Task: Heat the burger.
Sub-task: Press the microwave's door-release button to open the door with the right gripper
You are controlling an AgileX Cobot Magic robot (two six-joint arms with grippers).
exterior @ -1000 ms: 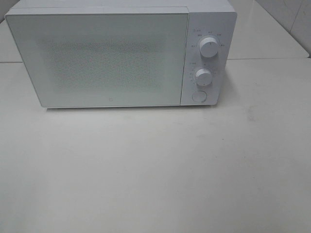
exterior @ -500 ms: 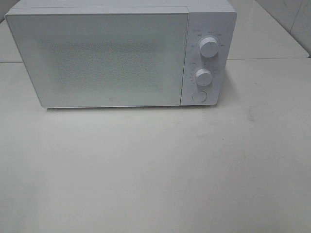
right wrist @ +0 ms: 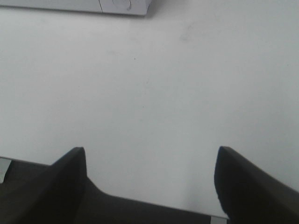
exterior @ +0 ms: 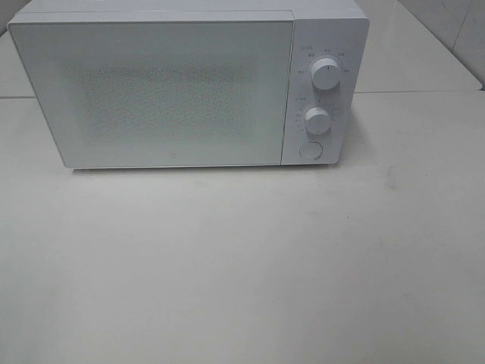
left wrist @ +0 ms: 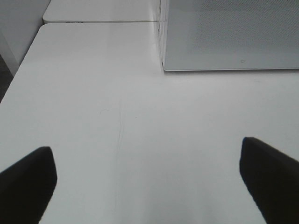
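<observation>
The burger is out of view in every frame. A white microwave [exterior: 189, 83] stands at the back of the table with its frosted door [exterior: 159, 91] shut; two round knobs [exterior: 326, 73] and a round button [exterior: 311, 150] sit on its right panel. Neither arm shows in the exterior high view. In the left wrist view my left gripper [left wrist: 149, 177] hangs open over bare table, with the microwave's lower left corner [left wrist: 224, 42] ahead of it. My right gripper [right wrist: 149, 175] is open too, nothing between its fingers, and the microwave's lower right corner [right wrist: 121, 5] lies far ahead.
The white table [exterior: 242, 265] stretches in front of the microwave. A seam with a second table top [left wrist: 93, 9] runs behind it. The table's left edge [left wrist: 18, 74] drops off beside the left gripper.
</observation>
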